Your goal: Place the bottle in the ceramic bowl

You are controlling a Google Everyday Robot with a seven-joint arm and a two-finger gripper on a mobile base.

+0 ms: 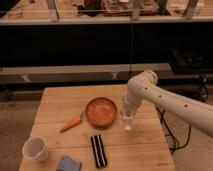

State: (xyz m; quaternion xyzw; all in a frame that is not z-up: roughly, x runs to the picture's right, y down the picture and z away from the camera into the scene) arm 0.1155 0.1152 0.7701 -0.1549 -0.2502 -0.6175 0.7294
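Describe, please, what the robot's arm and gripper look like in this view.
The arm is thick, rounded and off-white, with a bulbous joint and small dark dots along its casing. The gripper, hanging just right of the ceramic bowl, is pale like the arm. No markings are readable.

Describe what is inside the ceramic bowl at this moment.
Nothing shows inside the ceramic bowl; its orange-brown interior is bare. The gripper holds the bottle upright just right of the rim, above the table.

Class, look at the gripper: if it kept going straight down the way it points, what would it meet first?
Probably the bare table just right of the bowl. The gripper points down with the bottle, though depth is unclear.
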